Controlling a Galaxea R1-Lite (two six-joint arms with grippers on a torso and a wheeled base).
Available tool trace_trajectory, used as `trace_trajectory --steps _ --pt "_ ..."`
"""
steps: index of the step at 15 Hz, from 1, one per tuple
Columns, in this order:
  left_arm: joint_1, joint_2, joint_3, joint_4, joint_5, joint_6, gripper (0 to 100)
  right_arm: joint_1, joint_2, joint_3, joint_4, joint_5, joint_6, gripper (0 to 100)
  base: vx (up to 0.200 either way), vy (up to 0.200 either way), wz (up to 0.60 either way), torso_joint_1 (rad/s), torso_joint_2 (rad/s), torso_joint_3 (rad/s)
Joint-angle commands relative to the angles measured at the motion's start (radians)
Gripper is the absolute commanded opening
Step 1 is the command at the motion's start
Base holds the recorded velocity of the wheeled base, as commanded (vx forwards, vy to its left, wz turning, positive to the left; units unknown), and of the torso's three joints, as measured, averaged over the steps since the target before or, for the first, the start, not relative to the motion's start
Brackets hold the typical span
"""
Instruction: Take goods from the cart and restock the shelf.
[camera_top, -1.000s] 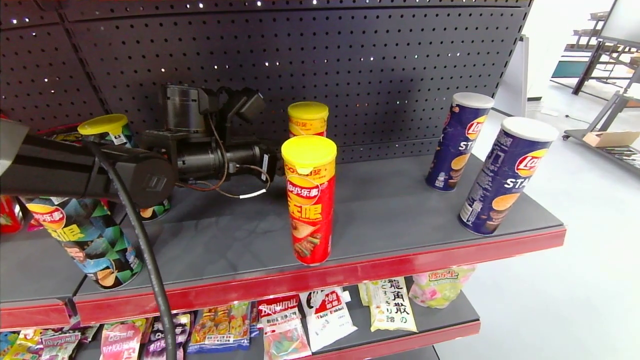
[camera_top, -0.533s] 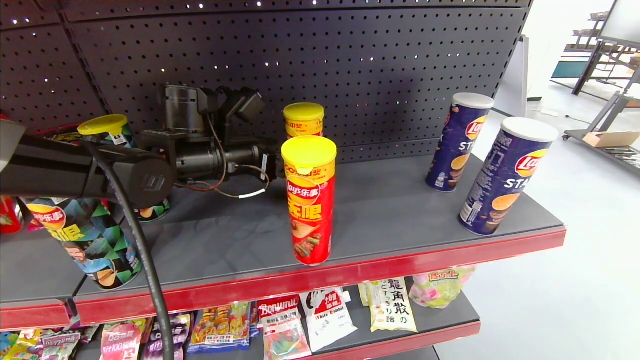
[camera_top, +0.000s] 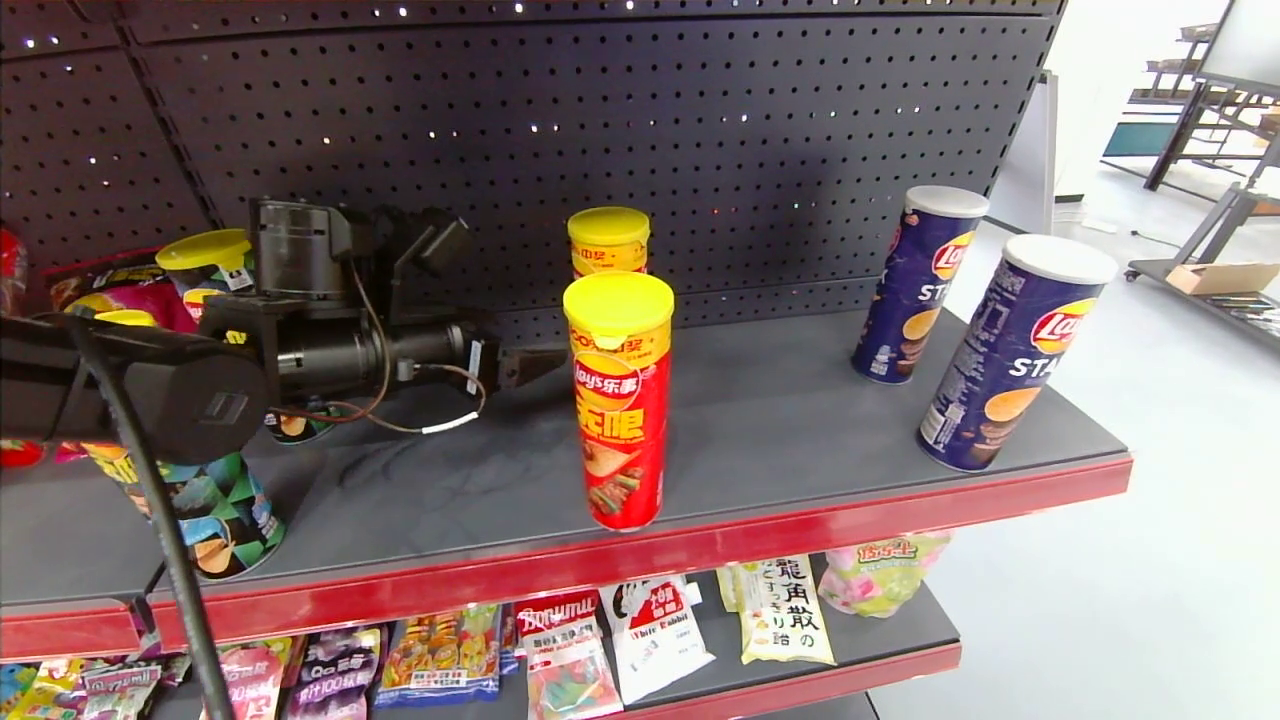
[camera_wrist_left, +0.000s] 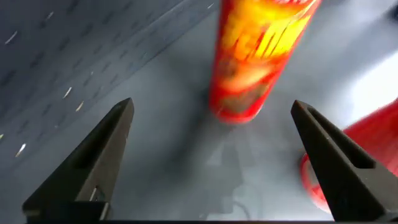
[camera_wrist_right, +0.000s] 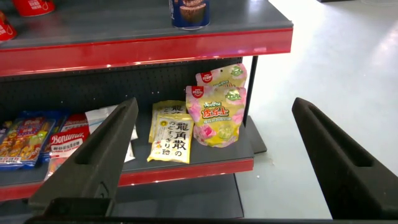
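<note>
Backed the left gripper (camera_top: 548, 360) away leftward from the rear red can (camera_top: 608, 242), jaws spread wide and empty, leaving that can upright at the back of the shelf (camera_top: 800, 420), just behind the front red can (camera_top: 617, 400); reads as one placement finished and a fresh trip to the cart due. Holds the right gripper (camera_wrist_right: 211, 106) low, jaws parted on nothing, facing the snack bags (camera_wrist_right: 217, 124) of the lower shelf (camera_wrist_right: 186, 171). Cannot check the rear can's footing from the head view, its body masked by the front can, and only blurrily from the left wrist view.
</note>
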Motion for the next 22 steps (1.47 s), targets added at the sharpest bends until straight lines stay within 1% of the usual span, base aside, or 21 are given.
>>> trace_trajectory --steps 1,2,3,4,6,7,8,10,11,12,14,15,16,17,18,19,22 --pt "0.022 -0.100 0.106 -0.001 0.046 0.001 100 -0.001 0.002 0.000 0.000 0.000 0.000 100 0.000 0.000 0.00 0.000 0.00 0.000" --pt "0.028 -0.157 0.180 -0.001 0.061 0.000 100 0.001 0.002 0.000 0.000 0.001 0.000 100 0.000 0.000 0.00 0.000 0.00 0.000" --pt "0.032 -0.194 0.225 -0.001 0.065 0.001 100 -0.001 0.002 0.000 0.000 0.000 0.000 100 0.000 0.000 0.00 0.000 0.00 0.000" --pt "0.034 -0.267 0.301 0.006 0.067 0.000 100 0.001 0.002 0.000 0.000 0.001 0.000 100 0.000 0.000 0.00 0.000 0.00 0.000" --pt "0.032 -0.359 0.381 0.009 0.065 0.000 100 -0.001 0.002 0.000 0.000 0.000 0.000 100 0.000 0.000 0.00 0.000 0.00 0.000" --pt "0.029 -0.465 0.442 0.045 0.059 0.000 100 0.001 0.002 0.000 0.000 0.000 0.000 100 0.000 0.000 0.00 0.000 0.00 0.000" --pt "0.018 -0.530 0.470 0.081 0.049 0.000 100 0.001 0.002 0.000 0.000 0.000 0.000 100 0.000 0.000 0.00 0.000 0.00 0.000" --pt "0.017 -0.649 0.524 0.125 0.033 -0.002 100 0.001 0.002 0.000 0.000 0.000 0.000 100 0.000 0.000 0.00 0.000 0.00 0.000" --pt "0.020 -0.715 0.548 0.141 0.033 -0.013 100 -0.001 0.002 0.000 0.000 0.001 0.000 100 0.000 0.000 0.00 0.000 0.00 0.000" --pt "0.018 -0.787 0.564 0.173 0.030 -0.019 100 -0.001 0.002 0.000 0.000 0.001 0.000 100 0.000 0.000 0.00 0.000 0.00 0.000" --pt "0.011 -0.935 0.597 0.240 0.018 -0.020 100 0.001 0.002 0.000 0.000 0.001 0.000 100 0.000 0.000 0.00 0.000 0.00 0.000" --pt "0.020 -1.031 0.614 0.268 0.012 -0.022 100 -0.001 0.002 0.000 0.000 0.001 0.000 100 0.000 0.000 0.00 0.000 0.00 0.000" --pt "0.098 -1.103 0.607 0.299 0.042 -0.045 100 -0.001 0.002 0.000 0.000 0.001 0.000 100 0.000 0.000 0.00 0.000 0.00 0.000" --pt "0.187 -1.122 0.596 0.299 0.121 -0.099 100 0.001 0.002 0.000 0.000 0.001 0.000 100 0.000 0.000 0.00 0.000 0.00 0.000" --pt "0.232 -1.126 0.597 0.297 0.170 -0.131 100 0.001 0.002 0.000 0.000 0.001 0.000 100 0.000 0.000 0.00 0.000 0.00 0.000" --pt "0.316 -1.171 0.622 0.300 0.242 -0.183 100 -0.001 0.002 0.000 0.000 0.001 0.000 100 0.000 0.000 0.00 0.000 0.00 0.000" --pt "0.311 -1.407 0.734 0.308 0.230 -0.188 100 -0.001 0.002 0.000 0.000 0.001 0.000 100 0.000 0.000 0.00 0.000 0.00 0.000"
